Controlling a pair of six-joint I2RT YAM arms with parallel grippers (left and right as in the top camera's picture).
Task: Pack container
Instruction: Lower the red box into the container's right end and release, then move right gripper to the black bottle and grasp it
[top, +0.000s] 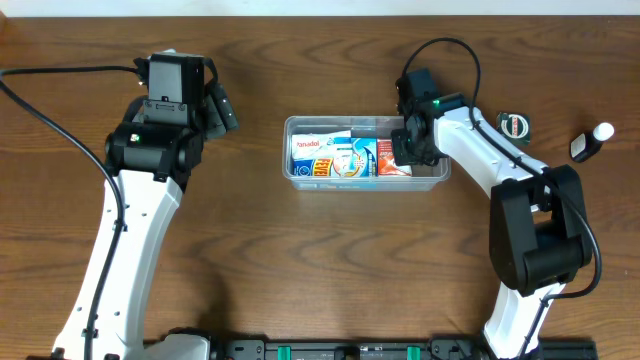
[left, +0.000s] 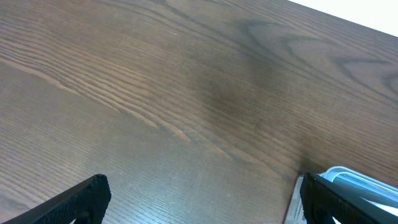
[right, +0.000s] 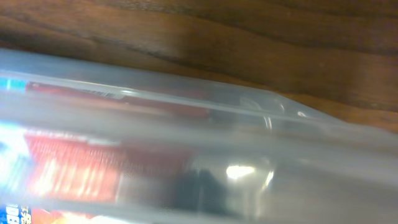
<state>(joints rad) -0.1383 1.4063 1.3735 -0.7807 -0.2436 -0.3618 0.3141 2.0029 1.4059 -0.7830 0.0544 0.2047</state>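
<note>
The clear plastic container (top: 366, 154) sits at the table's middle and holds a blue and white box (top: 330, 157) and a small red box (top: 393, 160). My right gripper (top: 411, 146) reaches down into the container's right end, beside the red box. The right wrist view is blurred: the container wall (right: 205, 124) fills it, with the red box (right: 68, 168) and a dark shape behind it, and the fingers cannot be made out. My left gripper (top: 222, 108) hangs open and empty over bare table (left: 205, 208) left of the container, whose corner (left: 367, 183) shows there.
A square dark green box and a small black and white bottle (top: 590, 142) lie on the wooden table to the right of the container. The right arm's base stands at the front right, the left arm's at the front left.
</note>
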